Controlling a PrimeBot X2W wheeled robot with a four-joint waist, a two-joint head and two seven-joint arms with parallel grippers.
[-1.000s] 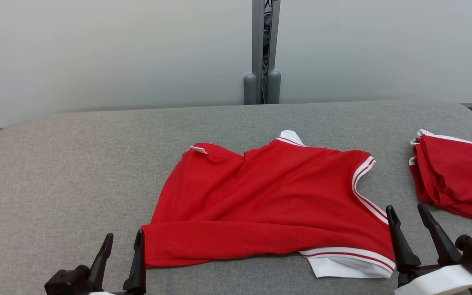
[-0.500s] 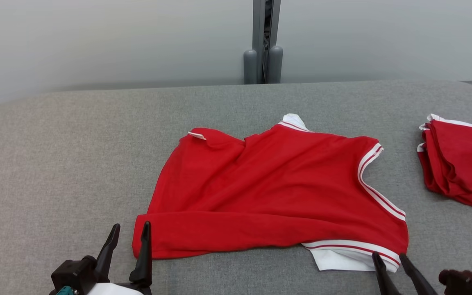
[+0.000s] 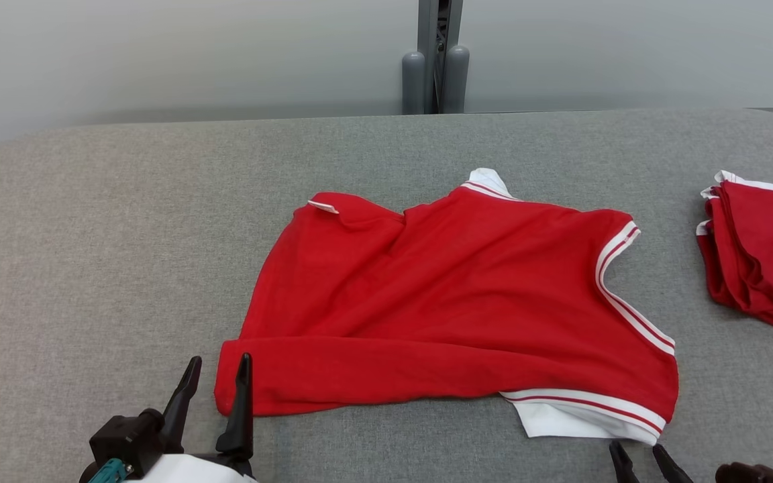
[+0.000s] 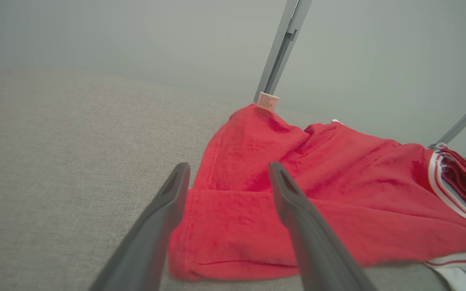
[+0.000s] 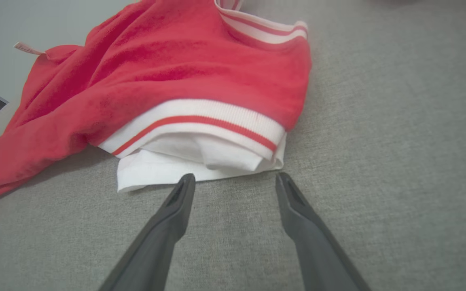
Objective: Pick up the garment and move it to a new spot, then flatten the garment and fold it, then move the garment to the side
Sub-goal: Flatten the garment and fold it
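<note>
My left end effector (image 3: 219,362) and right end effector (image 3: 636,448) are open and empty, and the garment (image 3: 447,302) just ahead lies rumpled, not yet folded or moved aside.

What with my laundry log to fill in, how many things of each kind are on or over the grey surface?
Spread-out red garment: 1
Folded red pile: 1 (pieces inside cannot be counted)
Open tools: 2, left tool and right tool
Total: 4
</note>
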